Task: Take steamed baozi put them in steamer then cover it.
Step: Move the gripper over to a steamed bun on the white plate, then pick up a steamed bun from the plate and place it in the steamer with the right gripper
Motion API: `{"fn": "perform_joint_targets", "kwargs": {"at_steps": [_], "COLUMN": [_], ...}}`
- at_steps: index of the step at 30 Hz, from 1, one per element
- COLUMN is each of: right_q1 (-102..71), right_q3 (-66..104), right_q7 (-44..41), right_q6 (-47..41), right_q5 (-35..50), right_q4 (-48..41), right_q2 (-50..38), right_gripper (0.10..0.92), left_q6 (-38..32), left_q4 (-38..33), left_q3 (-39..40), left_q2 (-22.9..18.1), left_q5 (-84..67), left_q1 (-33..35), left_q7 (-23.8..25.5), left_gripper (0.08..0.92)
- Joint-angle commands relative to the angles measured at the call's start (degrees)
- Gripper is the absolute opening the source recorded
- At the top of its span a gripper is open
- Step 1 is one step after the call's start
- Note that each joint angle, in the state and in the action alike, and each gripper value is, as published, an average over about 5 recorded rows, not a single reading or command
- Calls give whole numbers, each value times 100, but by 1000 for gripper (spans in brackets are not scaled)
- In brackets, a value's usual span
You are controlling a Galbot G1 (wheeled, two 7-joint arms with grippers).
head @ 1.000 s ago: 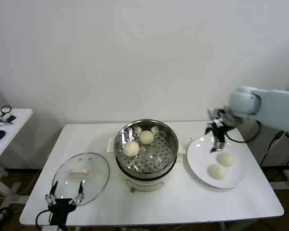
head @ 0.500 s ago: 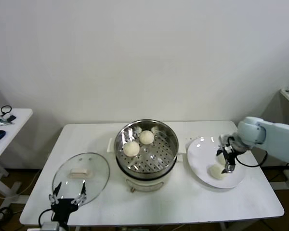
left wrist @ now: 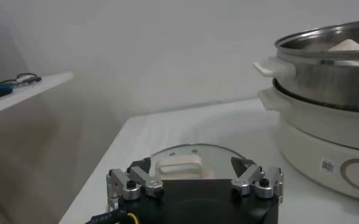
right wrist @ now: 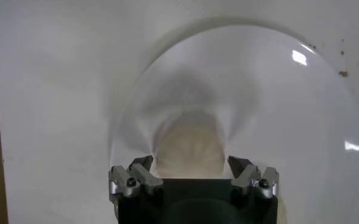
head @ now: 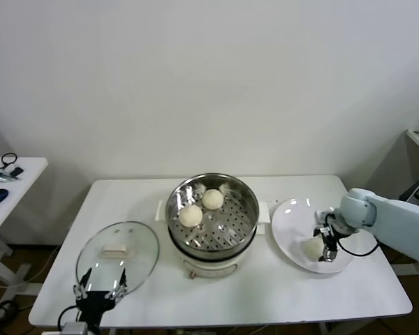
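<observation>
Having dropped onto the flat white plate (head: 293,237), your right gripper (head: 326,246) now straddles a cream-white dough bun (right wrist: 188,149), jaws narrowing but whether gripped I cannot tell; lifting comes next.

Counter (head: 265,293): bare strip along the near edge, passable between cover (head: 117,255) and plate (head: 288,230).
Steamer (head: 212,222): stands mid-counter, blocking the straight way across; top uncovered, two baozi (head: 201,207) at its far-left side, near-right tray bare.
Left pincer (head: 98,287): at the cover's near rim.
Right pincer (head: 326,246): low over the plate, straddling a baozi (right wrist: 189,150).
</observation>
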Motion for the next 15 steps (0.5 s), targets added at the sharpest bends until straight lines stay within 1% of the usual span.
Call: {"fn": "perform_joint_targets", "kwargs": {"at_steps": [1, 5, 8, 11, 15], "right_q1": [-286, 70, 865, 2221, 3982], "right_q3": [324, 135, -343, -1156, -2036], "right_q7": [35, -50, -234, -517, -887], "right_q6": [-21, 35, 239, 655, 1594], "right_q5": [-139, -120, -107, -43, 80], "right_q4": [-139, -36, 109, 220, 223], "right_q2": [62, 45, 54, 235, 854], "right_gripper": [708, 660, 648, 645, 646], "left_q6": [57, 61, 62, 79, 101], "left_q4": [-1, -24, -39, -56, -89], "left_q3": [4, 11, 7, 15, 29], "left_q2": [-18, -30, -28, -28, -39], "left_q5": [-13, -14, -14, -6, 0], "left_q1": [-17, -14, -9, 7, 28], "left_q7": [28, 24, 23, 23, 24], "left_gripper": [823, 823, 823, 823, 823]}}
